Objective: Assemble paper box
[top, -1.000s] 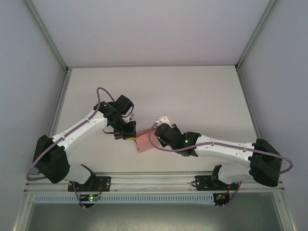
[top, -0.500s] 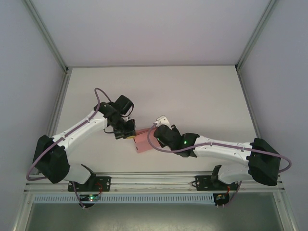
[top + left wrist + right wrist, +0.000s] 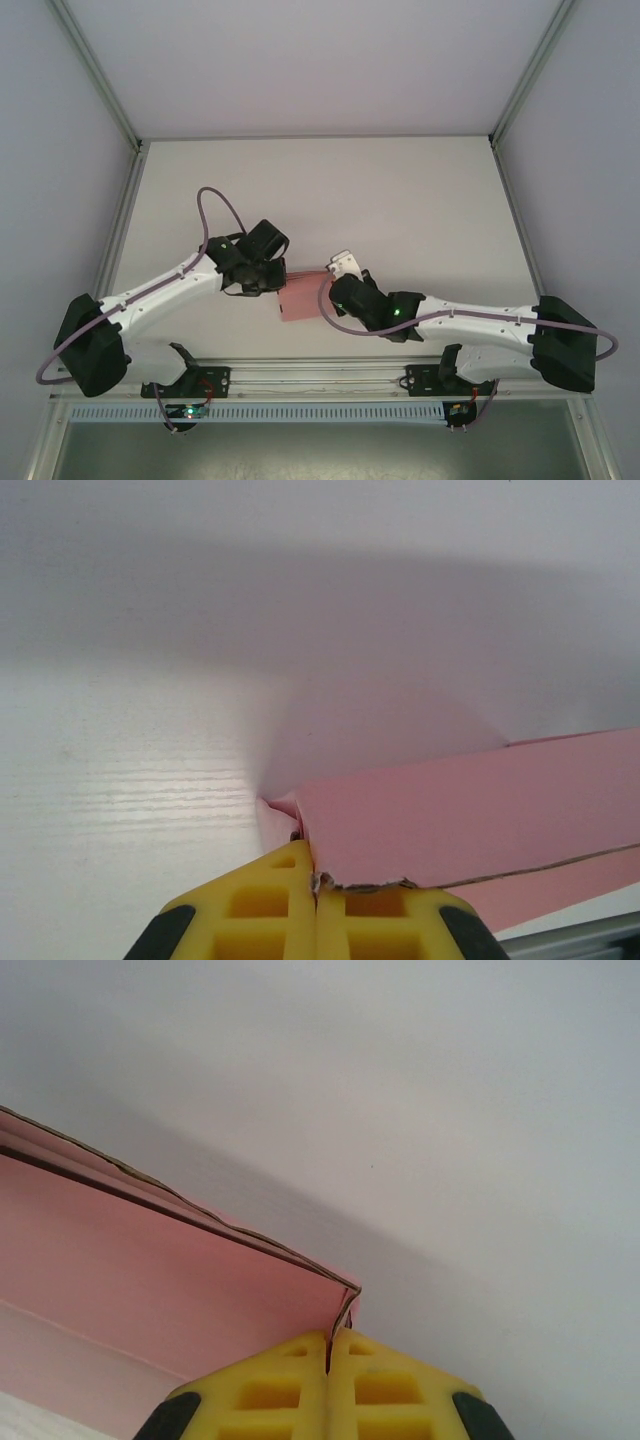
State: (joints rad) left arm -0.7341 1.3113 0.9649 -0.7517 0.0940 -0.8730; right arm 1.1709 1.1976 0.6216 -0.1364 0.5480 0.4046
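- The paper box (image 3: 299, 304), a partly folded pink cardboard piece, sits between the two arms over the near-middle part of the white table (image 3: 400, 200).
- The left end effector (image 3: 277, 277) meets the box's upper left edge.
- In the left wrist view, its yellow fingers (image 3: 268, 905) are pressed together on a ragged corner of the pink cardboard (image 3: 470, 815).
- The right end effector (image 3: 323, 288) meets the box's upper right edge.
- In the right wrist view, its yellow fingers (image 3: 385, 1385) are clamped on a corner of the box (image 3: 150, 1290), where layered cardboard edges show.
- Whether the box touches the table cannot be told.
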